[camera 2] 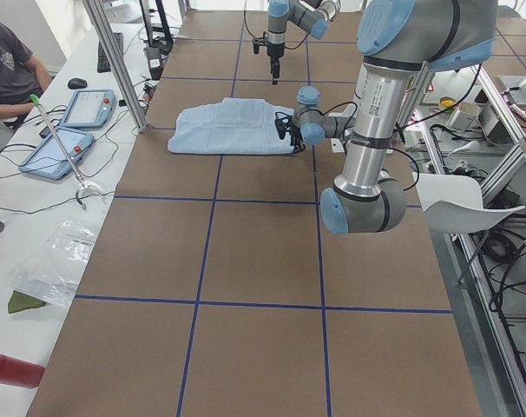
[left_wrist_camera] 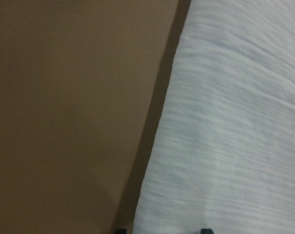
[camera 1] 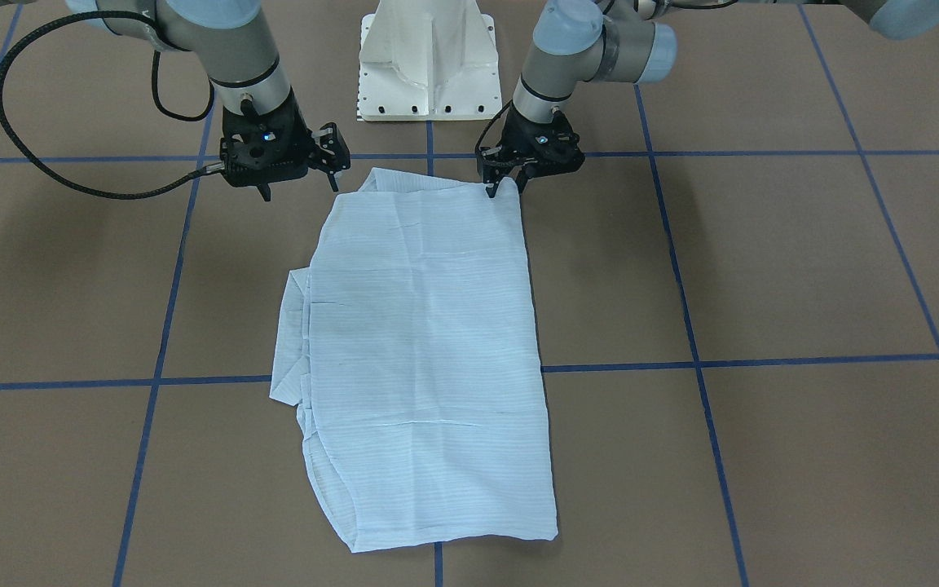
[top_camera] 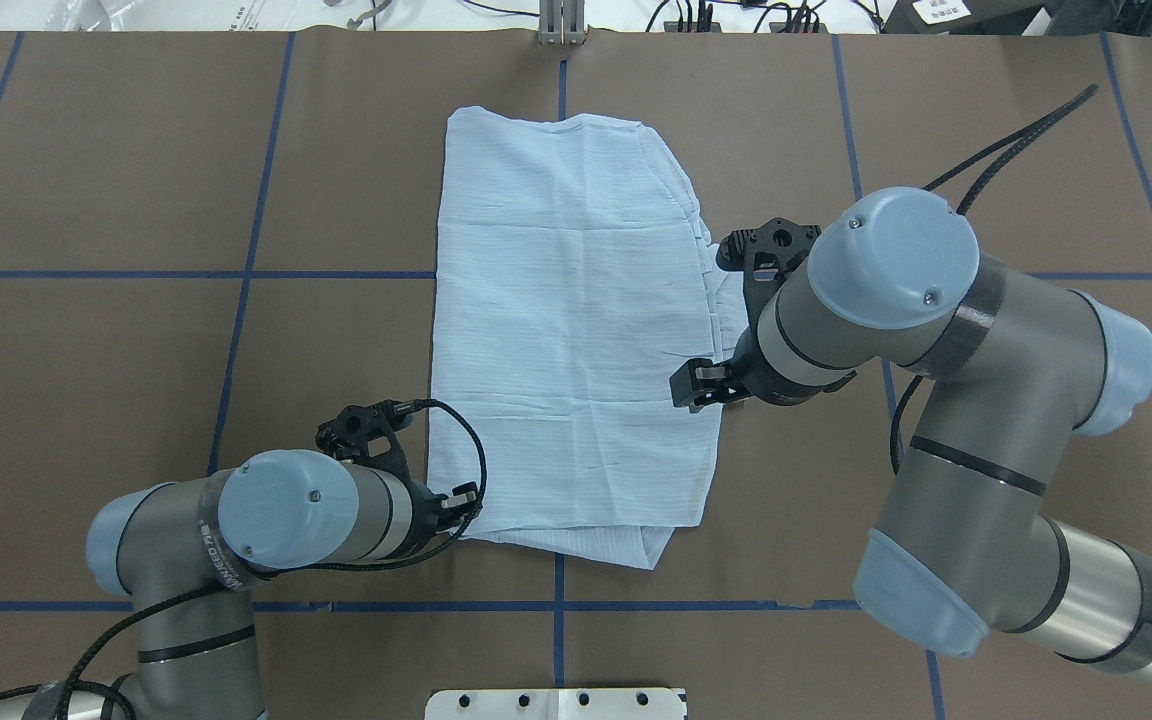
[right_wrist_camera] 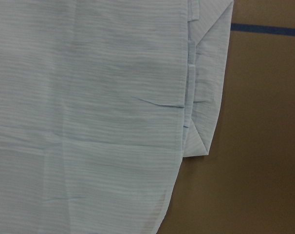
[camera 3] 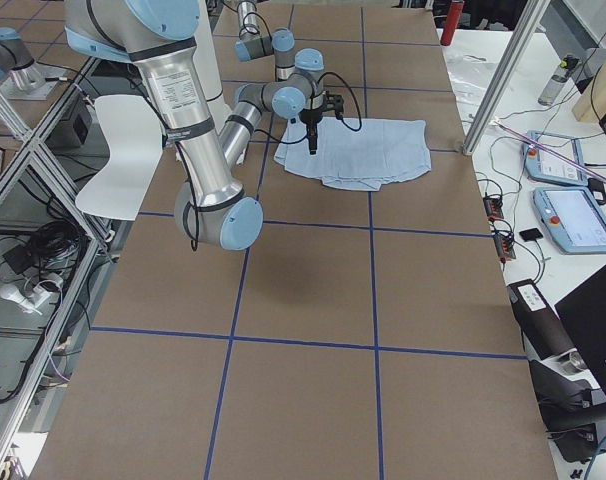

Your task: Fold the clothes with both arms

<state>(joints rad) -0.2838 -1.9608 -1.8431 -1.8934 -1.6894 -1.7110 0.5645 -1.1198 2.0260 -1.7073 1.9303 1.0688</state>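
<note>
Left gripper [camera 1: 507,189]: jaws apart, straddling the shirt [camera 1: 429,342] at its corner nearest the robot. Wrist view shows fabric edge running between the fingertips [left_wrist_camera: 204,230]. Right gripper [camera 1: 266,189]: jaws wide open, hangs over the table [camera 1: 763,269] just off the other near corner. Shirt lies flat mid-table, folded into a long rectangle, with under-layers sticking out on the right-arm side.

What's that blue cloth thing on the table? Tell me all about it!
The shirt is pale blue, thin, with fine stripes, folded into a long rectangle lying flat on the brown table. Folded layers poke out along one long side. The left end effector sits at its corner nearest the robot.
</note>
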